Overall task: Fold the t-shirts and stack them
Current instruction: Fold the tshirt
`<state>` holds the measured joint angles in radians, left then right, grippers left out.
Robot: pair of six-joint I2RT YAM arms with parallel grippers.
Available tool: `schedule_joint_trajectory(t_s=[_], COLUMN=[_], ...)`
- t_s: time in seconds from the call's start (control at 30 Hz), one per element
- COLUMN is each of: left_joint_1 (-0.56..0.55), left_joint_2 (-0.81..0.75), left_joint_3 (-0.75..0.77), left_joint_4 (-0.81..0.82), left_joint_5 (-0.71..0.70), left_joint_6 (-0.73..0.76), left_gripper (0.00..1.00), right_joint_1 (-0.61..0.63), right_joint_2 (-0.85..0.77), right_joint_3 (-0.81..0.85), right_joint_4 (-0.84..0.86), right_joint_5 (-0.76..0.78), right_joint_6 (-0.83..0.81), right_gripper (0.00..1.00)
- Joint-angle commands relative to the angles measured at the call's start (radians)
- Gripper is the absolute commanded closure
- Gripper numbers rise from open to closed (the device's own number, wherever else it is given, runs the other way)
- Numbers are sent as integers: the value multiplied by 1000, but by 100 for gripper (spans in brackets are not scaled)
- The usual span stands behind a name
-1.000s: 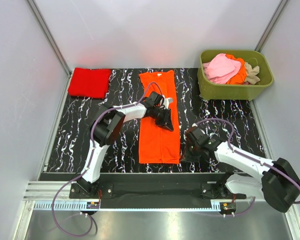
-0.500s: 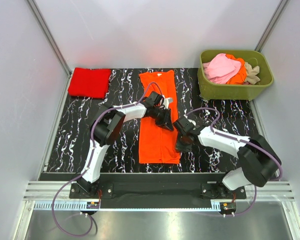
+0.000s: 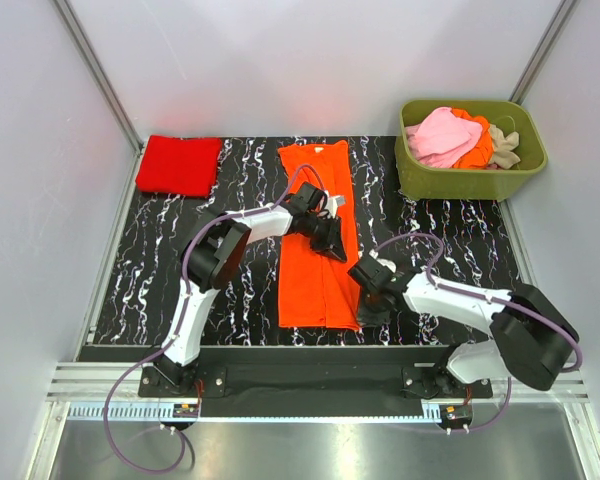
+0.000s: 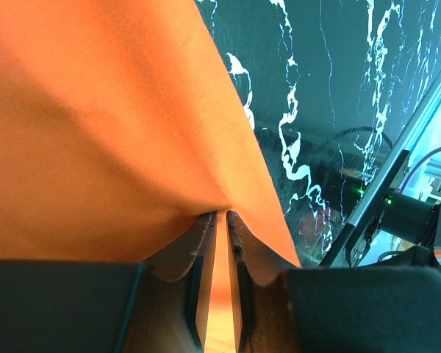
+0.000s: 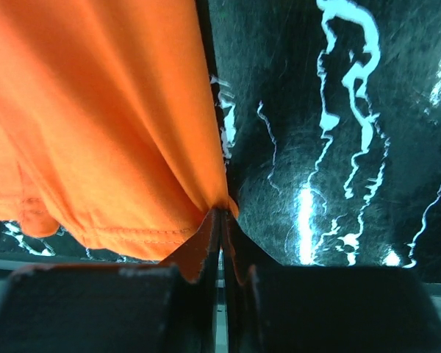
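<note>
Your left gripper and right gripper each clamp the right edge of the orange t-shirt, hiding it there; the red t-shirt and olive-green tub sit well clear.

Top camera overhead, wide; both wrist cameras close, sharing orange t-shirt.

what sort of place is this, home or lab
Most likely a robotics lab test cell: plain white panel walls on aluminium frame posts, two robot arms bolted to a metal rail, a black marble-patterned table.
</note>
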<state>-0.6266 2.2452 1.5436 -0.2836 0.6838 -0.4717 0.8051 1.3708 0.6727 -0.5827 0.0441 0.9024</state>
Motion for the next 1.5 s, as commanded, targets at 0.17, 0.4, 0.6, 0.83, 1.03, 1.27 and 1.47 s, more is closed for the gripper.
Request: schedule_joint_trajectory(t_s=[0.17,0.4,0.6,0.83,1.03,1.27,1.47], left_joint_1=[10,13,11,14,15,14,18], left_joint_2=[62,67,71,76,77,77,79], left_joint_3=[-4,3,13,24,23,24,26], left_joint_4=[-49,-54,-66,-78,-78,-77,-78], left_joint_5=[-90,-87,-86,-81,-81,-81,-72], left_joint_6=[33,34,38,39,35,31,28], left_gripper=[81,81,81,81,81,81,81], right_joint_1=[54,92,92,69,68,86,88], right_joint_2=[-72,-139,-197,-191,-46,-38,-182], right_joint_3=[-68,-108,-64,22,50,-30,-90], right_joint_4=[-6,3,-69,-155,-123,18,-26], right_joint_5=[-1,-27,26,226,260,135,161], right_joint_6=[105,191,158,90,104,121,161], right_gripper=[91,82,76,69,80,84,84])
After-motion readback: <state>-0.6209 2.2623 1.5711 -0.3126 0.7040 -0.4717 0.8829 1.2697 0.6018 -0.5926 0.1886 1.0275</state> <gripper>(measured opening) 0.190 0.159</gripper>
